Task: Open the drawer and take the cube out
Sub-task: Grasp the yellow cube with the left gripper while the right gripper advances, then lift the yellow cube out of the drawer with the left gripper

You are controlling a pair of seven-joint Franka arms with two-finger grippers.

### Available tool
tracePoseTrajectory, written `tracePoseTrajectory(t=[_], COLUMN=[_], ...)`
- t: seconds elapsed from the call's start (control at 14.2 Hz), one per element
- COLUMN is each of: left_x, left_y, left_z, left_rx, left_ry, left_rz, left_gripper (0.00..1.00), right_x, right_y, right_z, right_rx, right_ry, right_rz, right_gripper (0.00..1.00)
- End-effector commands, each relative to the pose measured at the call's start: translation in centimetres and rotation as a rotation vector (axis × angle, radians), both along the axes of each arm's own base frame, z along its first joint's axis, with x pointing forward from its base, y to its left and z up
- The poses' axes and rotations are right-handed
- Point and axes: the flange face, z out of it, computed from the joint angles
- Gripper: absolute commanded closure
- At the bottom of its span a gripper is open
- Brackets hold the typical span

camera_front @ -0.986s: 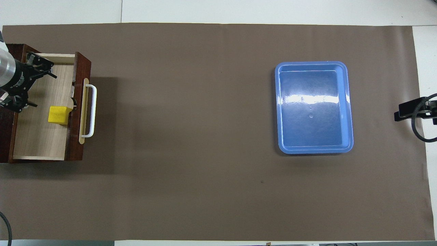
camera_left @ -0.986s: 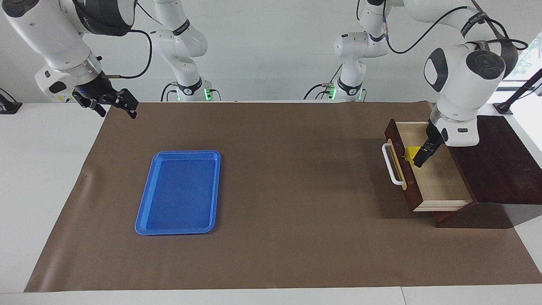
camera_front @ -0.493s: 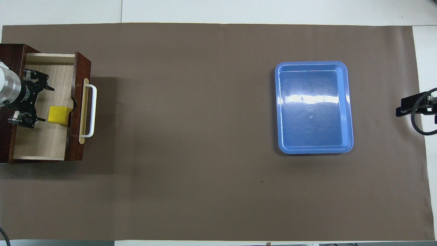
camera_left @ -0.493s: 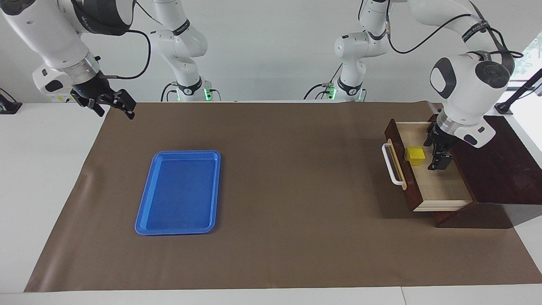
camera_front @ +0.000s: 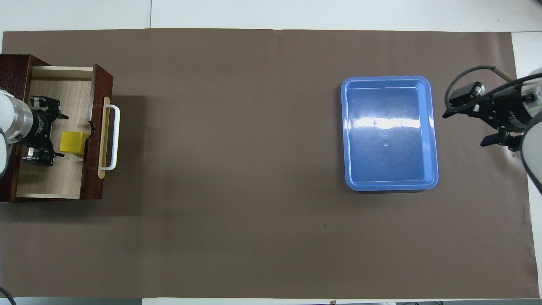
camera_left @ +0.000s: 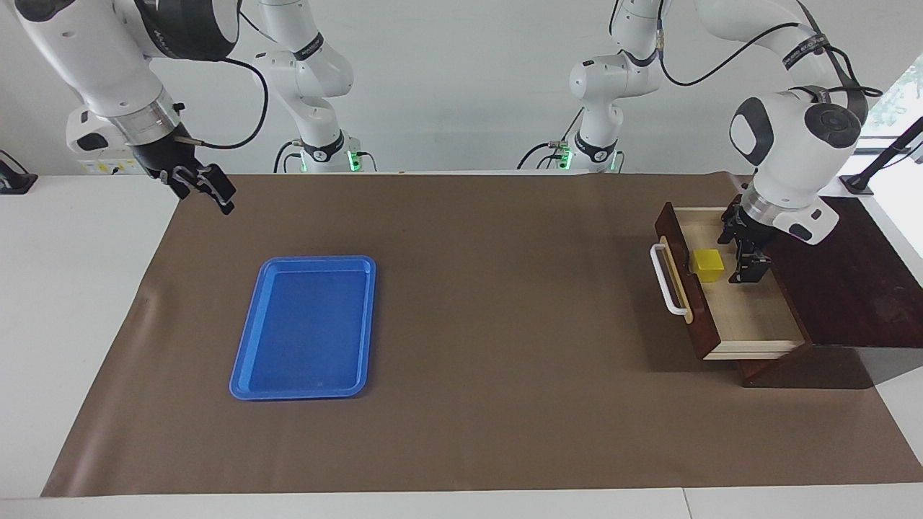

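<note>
Right of the frame in the facing view: the drawer (camera_left: 728, 288) stands pulled out of its dark box, with the yellow cube (camera_left: 707, 264) resting on its pale floor just inside the front panel. The left claw (camera_left: 743, 252), fingers apart, hangs inside the drawer just beside the cube, without gripping it. Upper left of the frame: the right claw (camera_left: 202, 184), fingers also apart, hangs over the surface's (camera_left: 505, 324) edge, well apart from the blue tray (camera_left: 245, 360).

wall: plain white (camera_left: 461, 86), evenly lit | bench: white top (camera_left: 79, 288) | cover: brown sheet (camera_left: 505, 324) over most of the bench, bare white margins at both ends and along the edges | window: bright pane (camera_left: 905, 94) at the end by the left arm | light: soft, glare-free on the sheet
</note>
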Motion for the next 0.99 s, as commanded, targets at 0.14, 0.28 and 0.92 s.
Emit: tracePoseTrajectory(t=[0.14, 0.28, 0.92], left_x=[-0.8, -0.7, -0.6], left_y=[0.0, -0.6, -0.5], left_z=[0.1, 0.1, 0.2], left_rx=[-0.022, -0.024, -0.020], left_ry=[-0.031, -0.039, -0.034], left_rz=[0.077, 0.082, 0.028], left_gripper=[0.13, 0.52, 0.17], right_x=[5.0, 5.4, 4.2], right_y=[5.3, 7.3, 12.6], right_z=[-1.6, -2.2, -4.5], right_rx=[0.053, 0.069, 0.183], right_ry=[0.008, 0.002, 0.173], right_rz=[-0.172, -0.236, -0.616], right_gripper=[0.02, 0.03, 0.03])
